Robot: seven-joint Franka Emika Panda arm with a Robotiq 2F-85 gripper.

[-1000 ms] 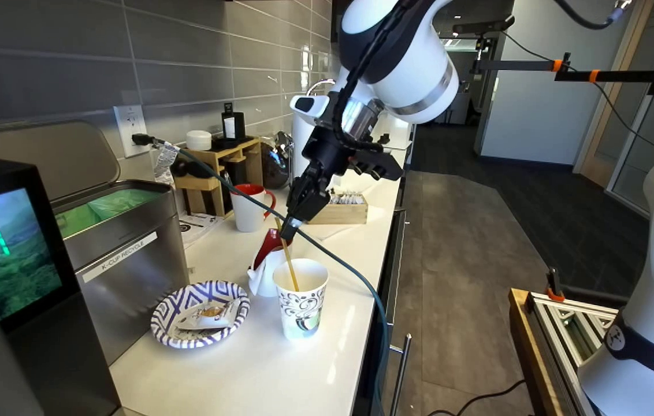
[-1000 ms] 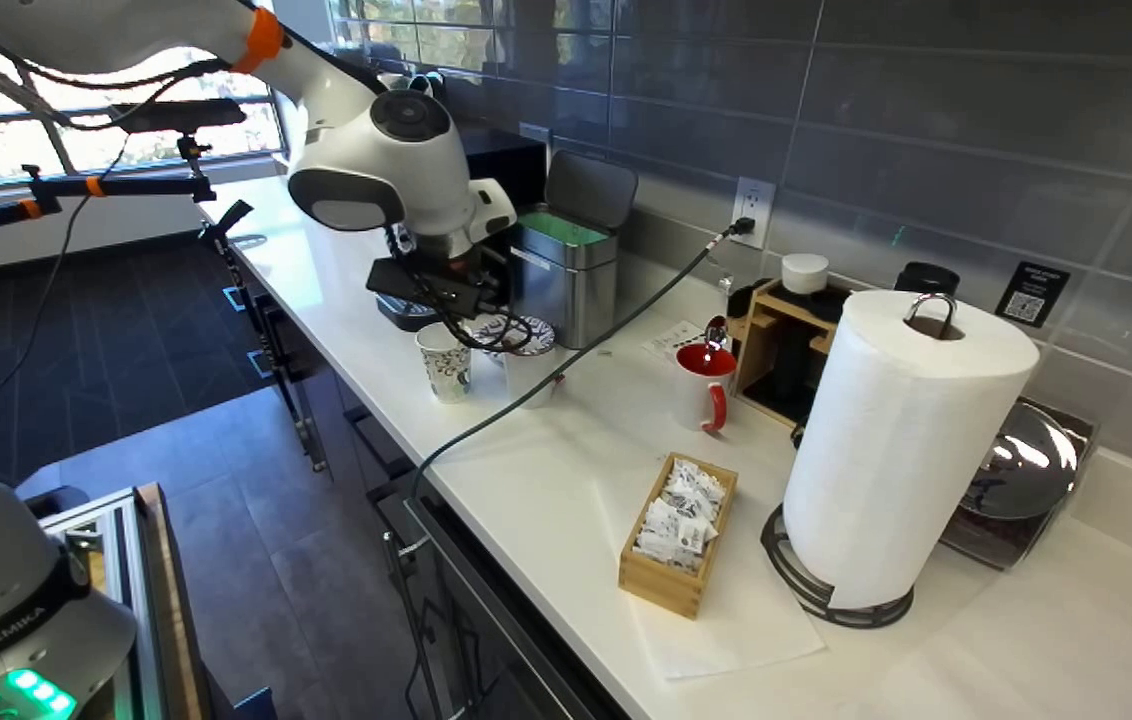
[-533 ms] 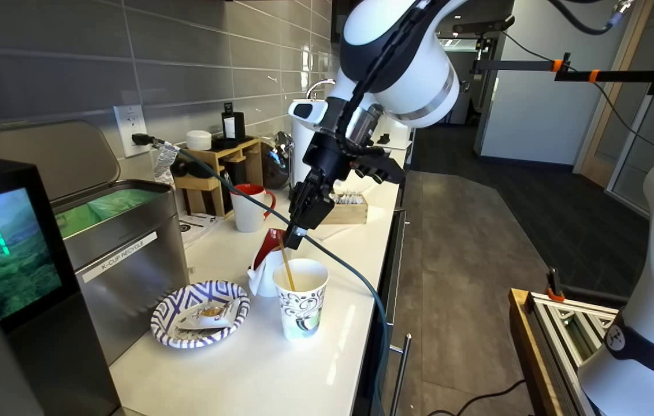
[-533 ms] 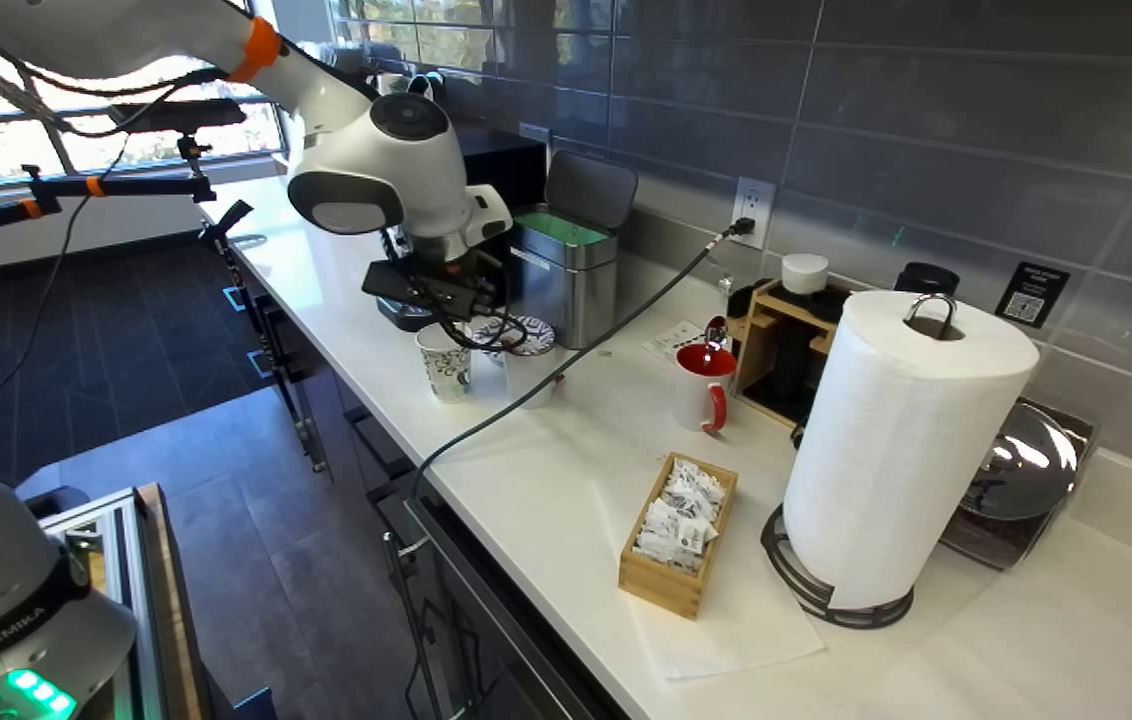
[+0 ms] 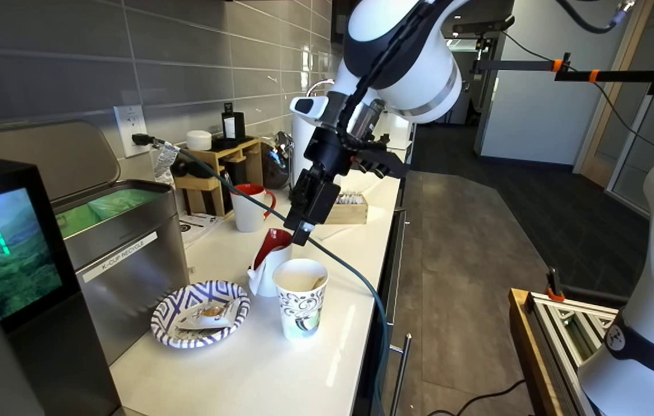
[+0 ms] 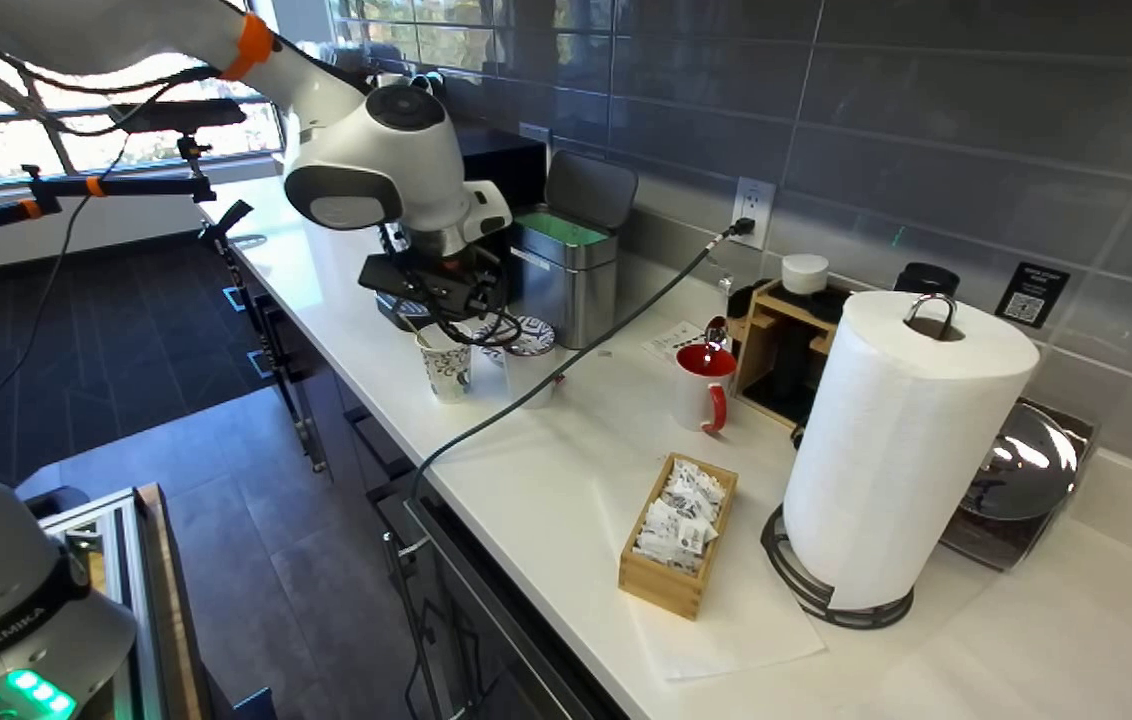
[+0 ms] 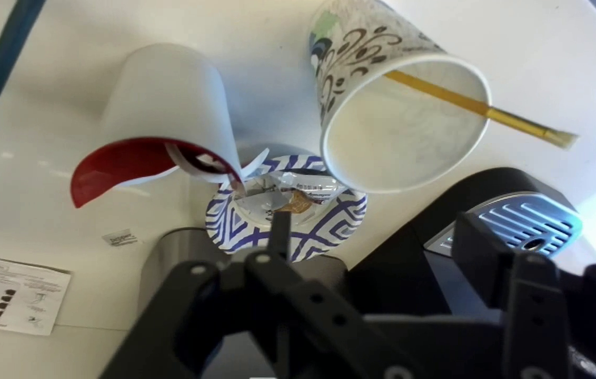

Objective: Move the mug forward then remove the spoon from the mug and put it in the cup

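Note:
The white cup (image 5: 300,306) with dark printed swirls stands upright on the counter. Inside it leans the spoon (image 7: 435,93), slim and gold in these pictures, its end jutting past the rim; in an exterior view only a short bit of the spoon (image 5: 318,282) shows. Beside the cup is a white mug (image 5: 271,274) with a red inside and an uneven-looking rim; the wrist view shows the same mug (image 7: 171,95) at upper left. My gripper (image 7: 379,242) has its jaws apart with nothing between them. It hangs above and behind cup and mug in an exterior view (image 5: 301,231).
A blue-and-white patterned dish (image 5: 174,320) holding a wrapper lies next to the mug. Another red-lined mug (image 6: 701,390), a packet box (image 6: 671,540) and a paper towel roll (image 6: 886,450) stand farther along. A cable (image 5: 356,271) crosses over the counter. The metal bin (image 5: 130,254) stands by the wall.
My gripper has opened and let go of the spoon, shifting slightly away from the cup. The spoon has tipped over and now rests against a different part of the cup's rim.

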